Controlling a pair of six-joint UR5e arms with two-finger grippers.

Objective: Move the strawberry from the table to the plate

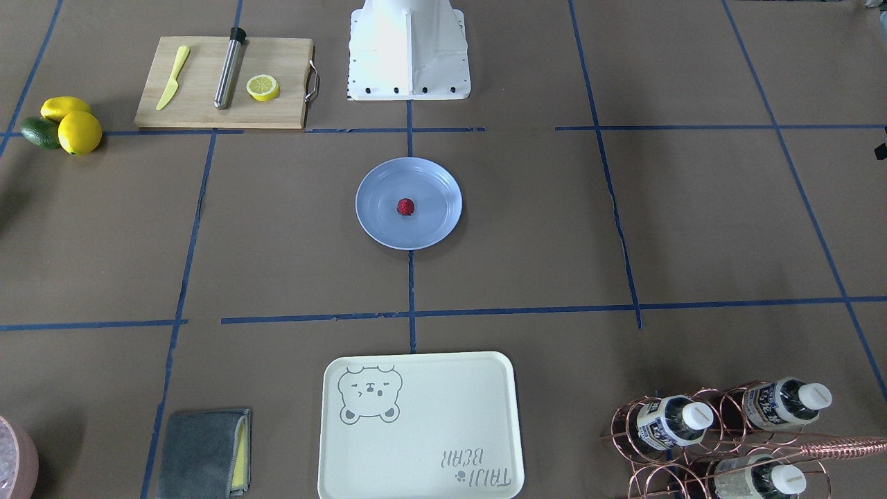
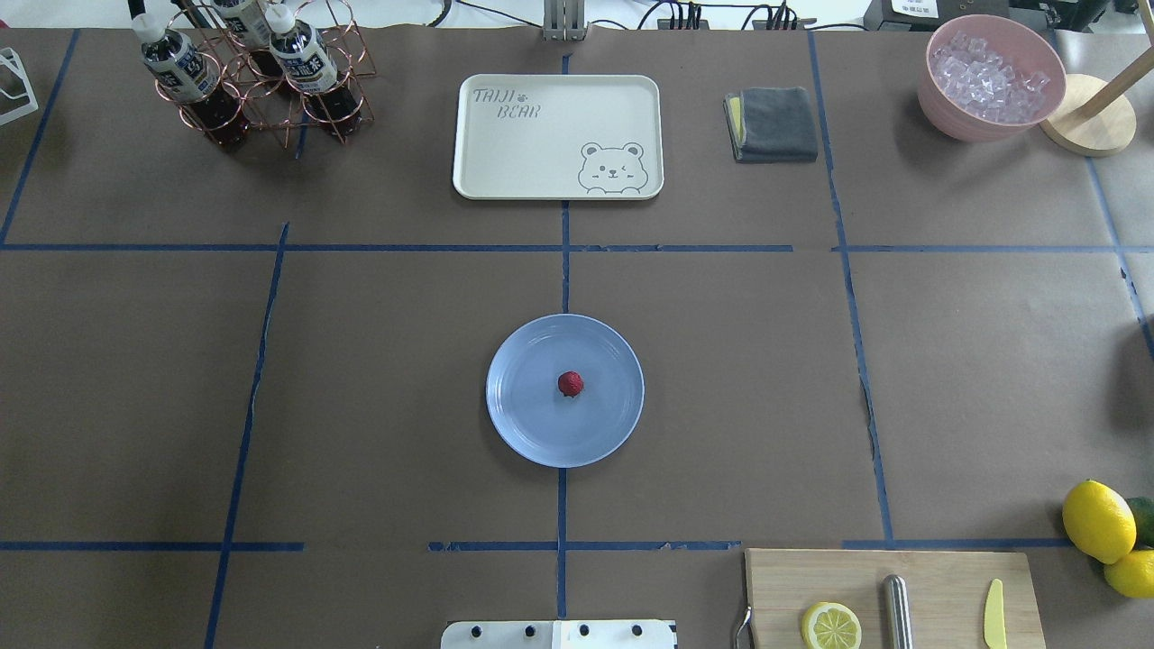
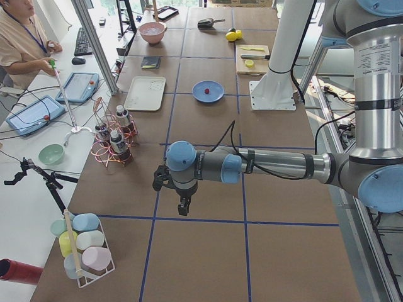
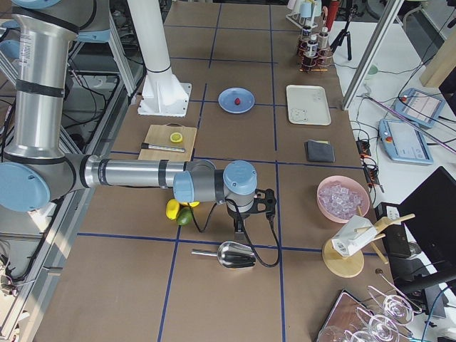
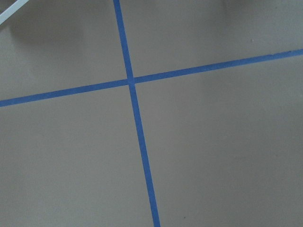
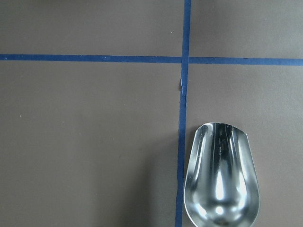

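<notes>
Both the left gripper (image 3: 183,206) and the right gripper (image 4: 239,224) hang well apart from the strawberry (image 2: 570,384), which lies in the middle of the plate (image 2: 523,424), far inward from either's fingers, neither arm clearly nearer; both hold nothing, but how open they are, I cannot tell.

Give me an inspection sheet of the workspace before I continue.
Surface: table, brown paper, blue tape lines; nothing spilled.
Job's things: strawberry rests near the middle of the plate.
Clutter: cutting board, lemons, bear tray, cloth, bottle rack, ice bowl, scoop; all apart from the plate.
Grippers: left gripper and right gripper hang over the table's ends, far from the plate; open or shut, cannot tell.
Cables: black cable loops beside the right gripper, near the scoop.
Surroundings: a person sits at a side desk.
</notes>
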